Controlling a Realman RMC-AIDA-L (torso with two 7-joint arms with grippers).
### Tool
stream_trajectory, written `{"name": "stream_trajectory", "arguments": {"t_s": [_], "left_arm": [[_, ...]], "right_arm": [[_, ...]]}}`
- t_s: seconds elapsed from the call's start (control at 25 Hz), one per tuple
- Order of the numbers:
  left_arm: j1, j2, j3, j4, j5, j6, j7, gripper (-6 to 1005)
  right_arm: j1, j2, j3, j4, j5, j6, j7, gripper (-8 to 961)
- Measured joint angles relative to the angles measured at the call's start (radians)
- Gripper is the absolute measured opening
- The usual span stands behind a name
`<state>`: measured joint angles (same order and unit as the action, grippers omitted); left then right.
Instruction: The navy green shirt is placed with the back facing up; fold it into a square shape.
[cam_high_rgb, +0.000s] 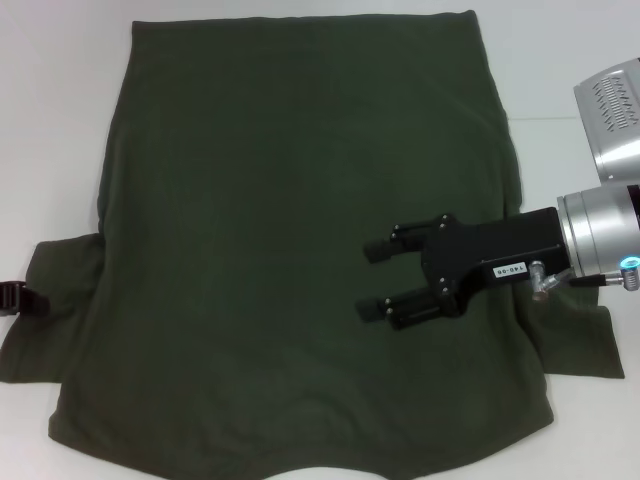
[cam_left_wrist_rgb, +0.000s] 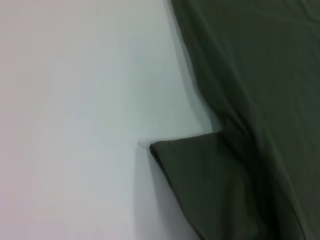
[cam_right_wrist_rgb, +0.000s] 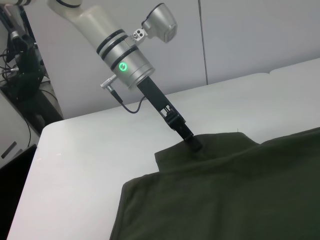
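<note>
Olive-green shirt (cam_high_rgb: 290, 230) flat, plain side up on white bench (cam_high_rgb: 50, 120) | right claw (cam_high_rgb: 378, 280) apart above shirt's right half | left claw (cam_right_wrist_rgb: 192, 144) at left sleeve, grip unclear, likely for folding inward

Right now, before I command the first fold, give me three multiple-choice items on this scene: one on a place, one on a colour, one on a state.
1. Where is the right claw?
A. above the shirt's right half
B. off the table
C. at the far hem

2. What colour is the large soft-knit short-sleeved shirt?
A. cream
B. dark olive green
C. bright red

3. How are the right claw's fingers?
A. clamped on cloth
B. apart and empty
C. out of view

Key: 1 A, the head view shows it over the cloth near the right sleeve. 2 B, the whole visible face is plain dark olive green on the white table. 3 B, both fingers stand apart with nothing between them. The left claw sits at the left sleeve's edge.
</note>
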<state>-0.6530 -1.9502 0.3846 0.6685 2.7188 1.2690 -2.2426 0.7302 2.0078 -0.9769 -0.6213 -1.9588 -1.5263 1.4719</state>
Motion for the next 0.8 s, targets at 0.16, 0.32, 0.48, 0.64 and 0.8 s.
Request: {"name": "stream_trajectory", "arguments": {"t_s": [0.16, 0.32, 0.48, 0.64, 0.8], "left_arm": [[-0.002, 0.0, 0.001, 0.0, -0.002, 0.0, 0.002, 190], [-0.006, 0.002, 0.001, 0.0, -0.002, 0.002, 0.004, 110], [-0.01, 0.003, 0.001, 0.0, 0.001, 0.005, 0.005, 44], [-0.011, 0.004, 0.0, 0.0, 0.001, 0.007, 0.005, 30], [-0.011, 0.004, 0.001, 0.0, 0.001, 0.009, 0.006, 31]], "right_arm": [[-0.002, 0.0, 0.0, 0.0, 0.0, 0.0, -0.004, 850], [-0.003, 0.0, 0.0, 0.0, 0.0, 0.001, -0.005, 850], [-0.003, 0.0, 0.0, 0.0, 0.0, 0.002, -0.005, 850], [-0.004, 0.0, 0.0, 0.0, 0.0, 0.002, -0.005, 850], [-0.005, 0.0, 0.0, 0.0, 0.0, 0.002, -0.006, 850]]}}
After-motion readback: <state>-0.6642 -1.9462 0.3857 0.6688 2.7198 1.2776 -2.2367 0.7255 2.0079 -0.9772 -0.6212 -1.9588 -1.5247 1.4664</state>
